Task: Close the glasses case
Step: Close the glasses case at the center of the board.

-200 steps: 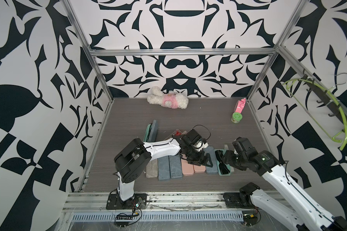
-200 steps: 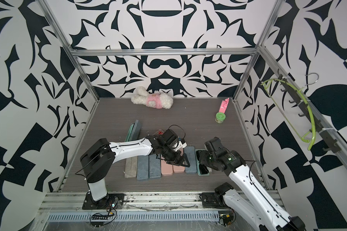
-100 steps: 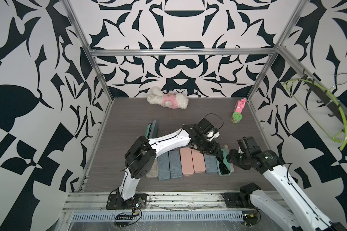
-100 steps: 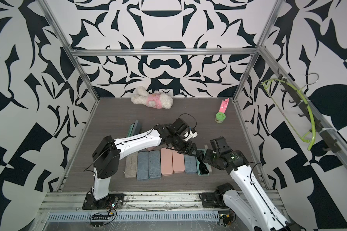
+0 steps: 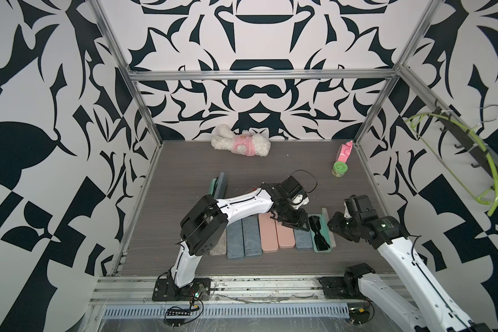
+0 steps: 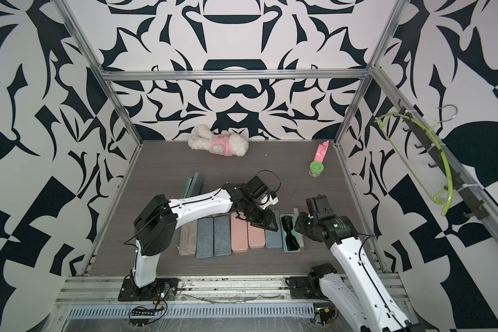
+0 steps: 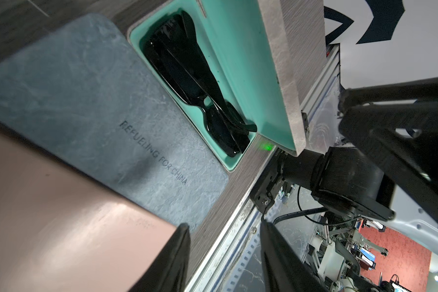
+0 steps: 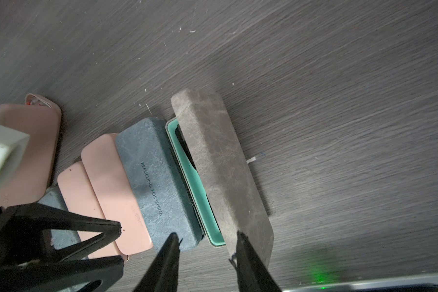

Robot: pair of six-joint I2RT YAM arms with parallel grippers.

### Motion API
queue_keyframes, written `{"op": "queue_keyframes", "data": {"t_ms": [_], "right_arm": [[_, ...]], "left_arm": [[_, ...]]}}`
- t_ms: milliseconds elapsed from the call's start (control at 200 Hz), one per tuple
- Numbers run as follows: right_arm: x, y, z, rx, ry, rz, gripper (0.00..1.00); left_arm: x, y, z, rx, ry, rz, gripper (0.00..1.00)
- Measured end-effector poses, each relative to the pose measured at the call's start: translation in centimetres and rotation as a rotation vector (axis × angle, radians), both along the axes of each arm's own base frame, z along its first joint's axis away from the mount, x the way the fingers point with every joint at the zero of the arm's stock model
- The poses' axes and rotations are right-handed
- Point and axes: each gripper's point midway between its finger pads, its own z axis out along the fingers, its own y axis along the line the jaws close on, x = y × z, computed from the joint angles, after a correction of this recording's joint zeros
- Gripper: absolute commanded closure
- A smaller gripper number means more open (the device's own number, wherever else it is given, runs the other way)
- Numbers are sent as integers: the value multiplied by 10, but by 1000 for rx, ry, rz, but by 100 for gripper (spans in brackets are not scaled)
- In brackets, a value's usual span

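Two pincers have narrowed in the last second: the left pincer (image 7: 224, 227), part open and empty, has swung from the pink cases (image 5: 276, 235) to hang beside the open case (image 7: 238, 63). The right pincer (image 8: 207, 237), part open, hovers just right of the raised lid (image 8: 220, 161), so closing looks about to start. Between the pincers, the case's grey lid stands nearly upright over a teal tray holding black glasses (image 7: 192, 83).

Left arm (image 5: 242, 205) covers far ends of pink cases (image 5: 268, 235), most of beige case (image 5: 217, 250). Sunglasses (image 8: 182, 144) mostly hidden behind raised lid (image 8: 220, 164) in right wrist view. Pink case (image 7: 61, 227) blurred and cropped in left wrist view.
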Motion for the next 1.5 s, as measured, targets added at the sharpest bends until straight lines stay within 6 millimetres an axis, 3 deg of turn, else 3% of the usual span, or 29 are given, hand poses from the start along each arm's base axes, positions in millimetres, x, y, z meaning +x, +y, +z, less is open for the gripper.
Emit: {"op": "queue_keyframes", "data": {"t_ms": [255, 1060, 1500], "right_arm": [[-12, -5, -22, -10, 44, -31, 65], [-12, -8, -25, -23, 49, -44, 72], [-12, -8, -25, -24, 53, -44, 74]], "left_arm": [[-2, 1, -3, 6, 4, -2, 53], [-15, -4, -11, 15, 2, -42, 60], [-20, -3, -26, 49, 21, -53, 61]]}}
